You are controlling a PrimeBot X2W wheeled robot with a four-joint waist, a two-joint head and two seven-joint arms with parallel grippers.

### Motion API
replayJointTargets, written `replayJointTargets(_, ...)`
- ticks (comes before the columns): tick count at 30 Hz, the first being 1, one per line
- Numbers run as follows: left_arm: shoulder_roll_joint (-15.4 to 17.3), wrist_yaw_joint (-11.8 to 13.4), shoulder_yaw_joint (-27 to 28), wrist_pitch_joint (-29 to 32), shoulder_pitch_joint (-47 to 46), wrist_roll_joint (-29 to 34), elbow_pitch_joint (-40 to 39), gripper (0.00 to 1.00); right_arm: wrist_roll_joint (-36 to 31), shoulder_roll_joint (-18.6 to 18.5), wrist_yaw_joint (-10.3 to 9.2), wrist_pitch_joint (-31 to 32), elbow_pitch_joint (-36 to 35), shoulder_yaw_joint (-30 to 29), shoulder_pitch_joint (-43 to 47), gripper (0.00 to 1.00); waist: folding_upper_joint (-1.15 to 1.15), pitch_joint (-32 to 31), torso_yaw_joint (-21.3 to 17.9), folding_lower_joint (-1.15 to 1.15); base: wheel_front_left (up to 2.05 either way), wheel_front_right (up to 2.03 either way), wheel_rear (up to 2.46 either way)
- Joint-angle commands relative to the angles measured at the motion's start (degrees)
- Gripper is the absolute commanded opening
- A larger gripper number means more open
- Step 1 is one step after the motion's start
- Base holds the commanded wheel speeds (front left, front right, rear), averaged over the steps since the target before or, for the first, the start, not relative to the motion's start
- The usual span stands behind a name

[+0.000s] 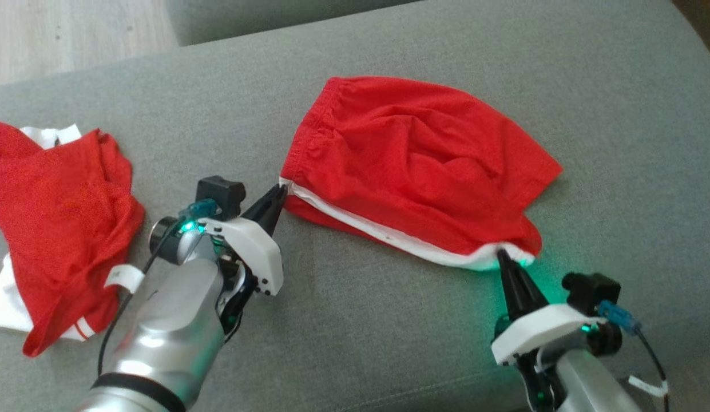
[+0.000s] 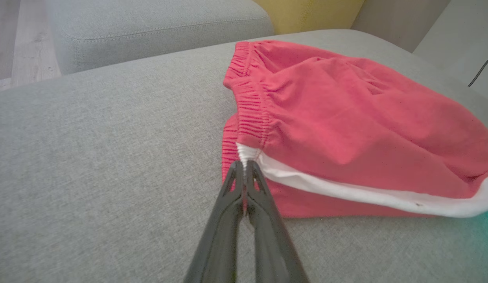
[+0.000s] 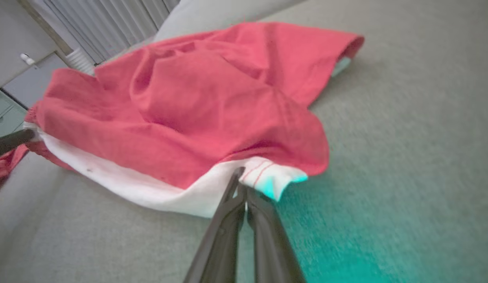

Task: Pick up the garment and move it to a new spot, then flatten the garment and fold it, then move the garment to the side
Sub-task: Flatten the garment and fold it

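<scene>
The white-striped side of the shorts (image 1: 412, 166), laid out in the middle of the cushion (image 1: 360, 320), is pinched at the waistband by the left gripper (image 1: 280, 192) and at the hem by the right gripper (image 1: 499, 254).

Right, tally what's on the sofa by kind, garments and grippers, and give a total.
Red-and-white garments: 2, the shorts in the middle and a crumpled garment at the left.
Grippers: 2, the left gripper and the right gripper, each shut on the shorts' white edge.
Total: 4.
</scene>
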Motion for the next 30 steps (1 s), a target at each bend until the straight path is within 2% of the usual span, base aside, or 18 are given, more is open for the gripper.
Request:
replayJointTargets(1,2.1,0.1,1.3,-0.8,-2.9,-0.7,-1.7,0.00,-1.2,-0.3,-0.05,-1.1,-3.3,1.4,-1.9,0.00,0.00,-0.6,0.2,0.00,0.00,0.00,0.00)
replayJointTargets(10,3.8,0.1,3.4,-1.8,-4.6,-2.9,-7.2,0.00,-6.7,-0.5,-0.05,-1.2,-16.1,-1.0,-5.4,0.00,0.00,-3.3,1.1,0.00,0.00,0.00,0.00)
replayJointTargets(16,4.7,1.1,6.0,-2.0,-8.5,-4.3,-13.7,0.00,-9.5,-4.9,-0.05,1.3,-24.5,-1.8,-13.8,0.00,0.00,-5.5,2.3,0.00,0.00,0.00,0.00)
replayJointTargets(24,4.8,2.8,8.8,0.2,-12.0,-7.0,-21.8,0.00,-10.4,-10.0,-0.05,6.3,-28.3,-2.5,-24.1,0.00,0.00,-9.0,5.0,0.00,0.00,0.00,0.00)
replayJointTargets(27,5.0,4.1,9.9,1.2,-11.2,-8.2,-24.9,0.00,-10.8,-11.1,-0.05,7.4,-29.3,-3.1,-25.5,0.00,0.00,-10.0,6.2,0.00,0.00,0.00,0.00)
replayJointTargets(30,5.6,5.8,11.2,2.4,-7.7,-10.3,-29.7,0.00,-10.3,-11.0,-0.05,11.4,-30.8,-5.6,-23.6,0.00,0.00,-11.0,7.8,0.00,0.00,0.00,0.00)
